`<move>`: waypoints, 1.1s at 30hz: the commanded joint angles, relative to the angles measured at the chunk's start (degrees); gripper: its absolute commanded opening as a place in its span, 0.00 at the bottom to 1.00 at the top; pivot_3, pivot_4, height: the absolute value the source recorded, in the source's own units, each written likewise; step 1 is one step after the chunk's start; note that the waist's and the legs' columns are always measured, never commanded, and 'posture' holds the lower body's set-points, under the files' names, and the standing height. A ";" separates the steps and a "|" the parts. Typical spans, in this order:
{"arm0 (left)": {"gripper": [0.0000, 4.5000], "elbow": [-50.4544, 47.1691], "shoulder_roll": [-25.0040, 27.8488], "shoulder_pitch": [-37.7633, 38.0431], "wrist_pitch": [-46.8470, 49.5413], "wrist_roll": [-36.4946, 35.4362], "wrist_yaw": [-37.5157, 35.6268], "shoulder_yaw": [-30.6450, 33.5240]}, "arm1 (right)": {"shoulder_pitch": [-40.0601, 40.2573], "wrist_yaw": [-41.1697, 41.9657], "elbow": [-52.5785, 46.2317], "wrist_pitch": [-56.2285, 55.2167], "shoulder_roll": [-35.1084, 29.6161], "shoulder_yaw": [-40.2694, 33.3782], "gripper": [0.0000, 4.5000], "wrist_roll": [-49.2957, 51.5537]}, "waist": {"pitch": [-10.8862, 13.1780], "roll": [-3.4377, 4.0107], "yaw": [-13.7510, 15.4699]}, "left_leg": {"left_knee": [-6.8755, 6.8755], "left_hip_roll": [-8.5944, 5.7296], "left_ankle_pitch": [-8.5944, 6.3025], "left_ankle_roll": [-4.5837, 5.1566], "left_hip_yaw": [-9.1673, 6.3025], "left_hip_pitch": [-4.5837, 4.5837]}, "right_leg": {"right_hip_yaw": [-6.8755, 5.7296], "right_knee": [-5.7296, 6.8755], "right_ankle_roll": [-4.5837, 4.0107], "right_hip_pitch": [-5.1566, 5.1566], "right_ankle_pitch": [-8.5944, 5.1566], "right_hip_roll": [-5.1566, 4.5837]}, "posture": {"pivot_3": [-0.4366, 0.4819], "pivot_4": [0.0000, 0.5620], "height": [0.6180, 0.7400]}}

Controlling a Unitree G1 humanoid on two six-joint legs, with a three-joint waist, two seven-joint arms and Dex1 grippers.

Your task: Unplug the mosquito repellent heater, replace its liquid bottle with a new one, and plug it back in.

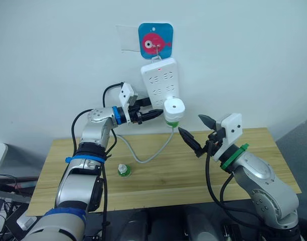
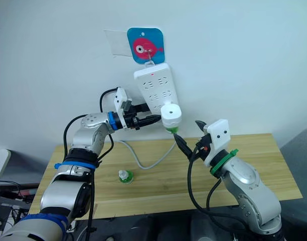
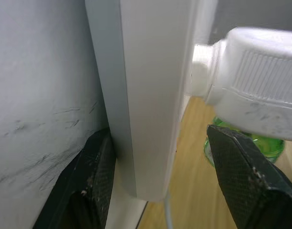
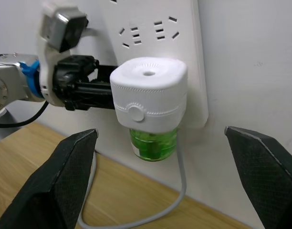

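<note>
Heater (image 4: pixel 148 98) vent hole in right wrist view

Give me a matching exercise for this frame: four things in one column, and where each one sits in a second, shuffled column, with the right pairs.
Things:
1. mosquito repellent heater
2. spare green bottle
3. power strip
4. left gripper

Places:
A. standing on the wooden table
B. hanging on the wall from a hook under a fish sticker
C. plugged into the strip's lower end, green bottle beneath it
D. fingers around the strip's lower edge, beside the heater

Pairs: 1-C, 2-A, 3-B, 4-D
</note>
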 commanded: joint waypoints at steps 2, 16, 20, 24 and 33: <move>0.67 -7.77 -0.18 1.35 3.06 -2.09 0.09 0.07 | -0.65 -0.75 -3.24 0.10 0.56 -1.00 1.00 1.05 | 0.00 0.00 -0.18 | -0.02 0.01 0.00 0.00 0.01 0.00 | 0.08 -0.02 0.00 -0.01 0.00 -0.01 | 0.22 0.39 1.00; 0.41 -11.37 -0.52 3.52 6.70 -3.38 2.81 1.16 | -2.38 -3.31 -4.47 2.54 2.65 0.87 1.00 1.48 | 0.07 0.10 -0.32 | -0.02 0.03 -0.01 0.01 0.10 0.02 | 0.11 0.01 0.00 -0.05 0.00 0.00 | 0.21 0.42 1.00; 0.29 -11.41 -1.22 3.30 7.31 -3.82 3.69 1.37 | -4.09 -4.89 -4.14 3.70 4.10 2.35 1.00 0.66 | 0.31 0.15 -0.35 | -0.03 0.03 -0.01 0.01 0.10 0.01 | 0.13 0.00 0.00 -0.06 0.00 0.00 | 0.21 0.44 1.00; 0.29 -11.62 -1.70 3.27 7.25 -3.71 4.41 1.12 | -5.88 -7.21 -3.90 5.67 5.25 3.71 1.00 -0.56 | 0.46 0.15 -0.40 | -0.03 0.03 -0.01 0.01 0.10 0.00 | 0.14 0.01 0.00 -0.08 0.00 0.00 | 0.21 0.45 1.00; 0.29 -11.26 -1.62 2.91 6.96 -3.16 5.77 0.99 | -13.51 -14.28 -1.36 10.32 9.20 8.40 1.00 -6.91 | 1.10 0.16 -0.51 | -0.01 0.03 0.00 0.00 0.12 0.00 | 0.18 0.05 -0.05 -0.13 0.03 0.00 | 0.20 0.47 1.00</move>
